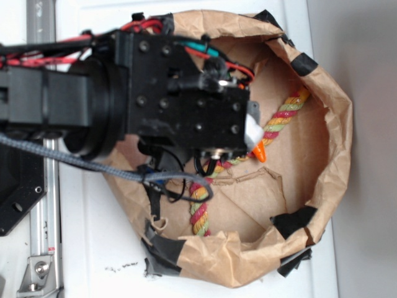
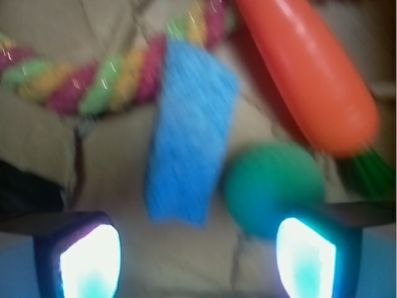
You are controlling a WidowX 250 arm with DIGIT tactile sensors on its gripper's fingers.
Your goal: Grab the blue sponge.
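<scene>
The blue sponge (image 2: 189, 133) lies flat on the brown paper just ahead of the claw (image 2: 198, 251), between its spread fingers (image 2: 90, 261) and untouched. A green ball (image 2: 273, 186) sits beside it near the right finger, a carrot (image 2: 307, 74) beyond that, and a coloured rope (image 2: 93, 77) crosses behind

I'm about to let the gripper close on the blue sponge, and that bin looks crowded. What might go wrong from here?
1. The green ball sits right beside the blue sponge, near the right fingertip; the open gripper might catch it instead.
2. The sponge's far end touches or overlaps the multicolored rope, which may snag or drag.
3. The wrist view is blurred, so alignment is uncertain.
</scene>
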